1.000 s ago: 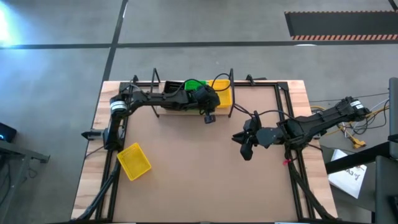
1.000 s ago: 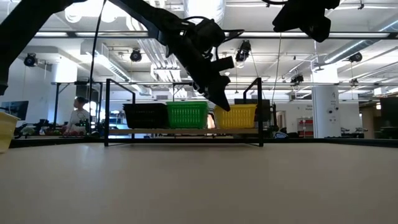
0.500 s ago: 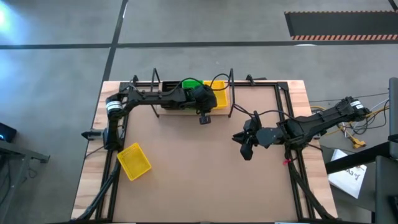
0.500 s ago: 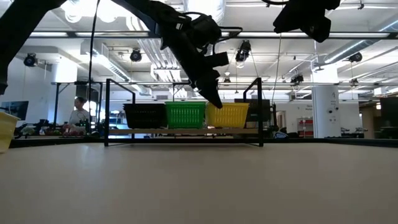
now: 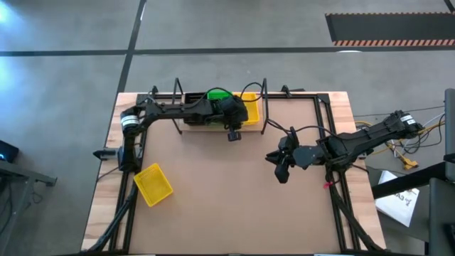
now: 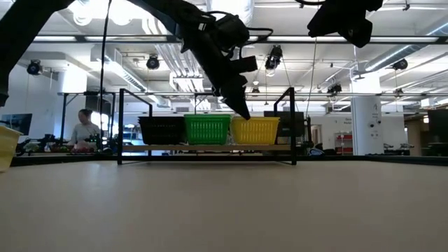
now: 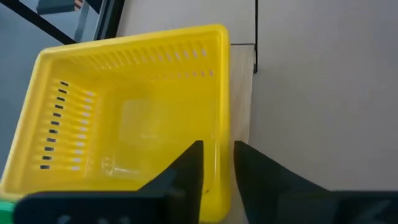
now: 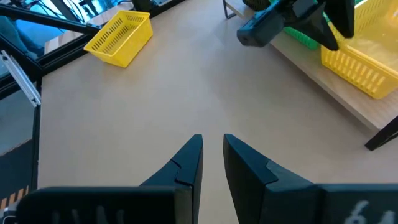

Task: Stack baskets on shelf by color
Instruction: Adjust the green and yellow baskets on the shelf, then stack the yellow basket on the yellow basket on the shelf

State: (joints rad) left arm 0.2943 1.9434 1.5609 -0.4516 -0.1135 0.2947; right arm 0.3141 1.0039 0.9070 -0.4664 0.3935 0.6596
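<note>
Baskets of three colours are lined up on the shelf [image 6: 206, 148]: a black basket [image 6: 162, 130], a green basket [image 6: 207, 129] and a yellow basket [image 6: 255, 129], side by side between the wire uprights, so that each colour is given its own place. A second yellow basket [image 5: 153, 184] is left on the counter [image 5: 234, 192], near the left arm's base and well apart from the shelf; it is judged to belong on the yellow one.

The left pincer [image 7: 216, 163] is held over the shelved yellow basket, its fingers straddling the wall of that basket with a narrow gap; whether the wall is pinched or just let go cannot be told. The right pincer [image 8: 211, 155] is parked over bare counter on the right side, fingers slightly apart and nothing held, presumably kept clear of the working arm.

No writing or brand can be read anywhere.
</note>
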